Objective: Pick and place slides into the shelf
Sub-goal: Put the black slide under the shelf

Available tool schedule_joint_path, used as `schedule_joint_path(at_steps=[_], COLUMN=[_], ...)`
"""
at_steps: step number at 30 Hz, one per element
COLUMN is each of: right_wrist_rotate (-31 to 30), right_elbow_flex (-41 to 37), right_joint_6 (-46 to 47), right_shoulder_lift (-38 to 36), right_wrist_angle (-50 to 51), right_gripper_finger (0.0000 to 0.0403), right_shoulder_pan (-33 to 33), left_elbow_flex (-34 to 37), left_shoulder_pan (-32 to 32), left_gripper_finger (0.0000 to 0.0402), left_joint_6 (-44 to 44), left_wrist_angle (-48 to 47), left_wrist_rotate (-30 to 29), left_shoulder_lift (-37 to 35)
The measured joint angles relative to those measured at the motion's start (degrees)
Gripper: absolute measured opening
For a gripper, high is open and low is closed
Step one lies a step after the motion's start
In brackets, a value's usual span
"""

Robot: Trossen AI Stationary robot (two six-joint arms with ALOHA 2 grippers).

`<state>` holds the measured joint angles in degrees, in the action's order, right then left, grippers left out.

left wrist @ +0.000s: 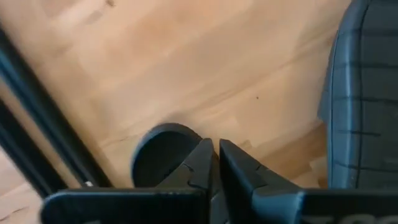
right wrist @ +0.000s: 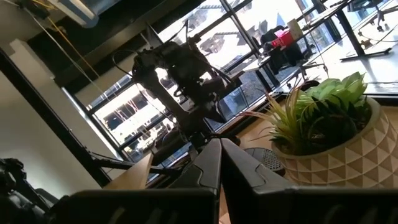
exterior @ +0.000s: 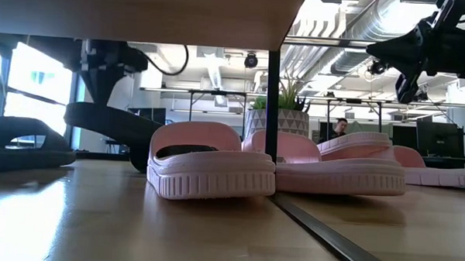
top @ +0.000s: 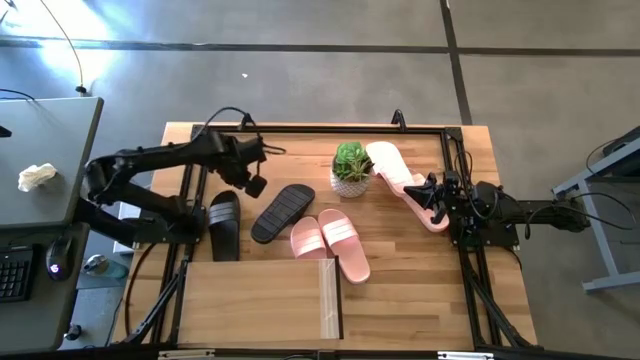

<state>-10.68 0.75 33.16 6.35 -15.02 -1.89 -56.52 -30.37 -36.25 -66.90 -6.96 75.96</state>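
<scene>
Left hand (top: pixel 256 186), shut and empty, hovers beside the overturned black slide (top: pixel 282 212).

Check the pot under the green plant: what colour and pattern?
White pot with a raised triangle pattern; right wrist view shows it best.

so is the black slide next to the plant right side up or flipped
Flipped. In the high view the black slide lying diagonally shows its ribbed sole and no strap, unlike the other black slide, whose strap faces up.

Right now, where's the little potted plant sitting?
In the high view the potted plant stands toward the table's far edge, right of centre, touching a pink slide on its right, with the tilted black slide to its near left.
</scene>
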Motion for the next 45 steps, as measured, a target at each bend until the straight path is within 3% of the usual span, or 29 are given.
schedule_joint_path(at_steps=[22,31,45], right_wrist_rotate=[-3.1,-3.1,-3.1], right_elbow_flex=[0.0,0.0,0.0], right_joint_6=[-2.2,-3.3,-3.6], right_shoulder_lift=[0.0,0.0,0.0], right_wrist_angle=[2.2,2.3,2.3], right_gripper_finger=[0.0001,0.0001,0.0001], right_shoulder_pan=[0.0,0.0,0.0], left_elbow_flex=[10.4,10.5,14.6], left_shoulder_pan=[3.1,3.0,4.4], left_gripper_finger=[0.0003,0.0001,0.0], left_joint_6=[-4.4,-5.5,-6.5], left_wrist_angle=[6.3,5.4,5.7], left_wrist_rotate=[5.0,1.2,9.4], left_shoulder_lift=[5.7,5.7,5.6])
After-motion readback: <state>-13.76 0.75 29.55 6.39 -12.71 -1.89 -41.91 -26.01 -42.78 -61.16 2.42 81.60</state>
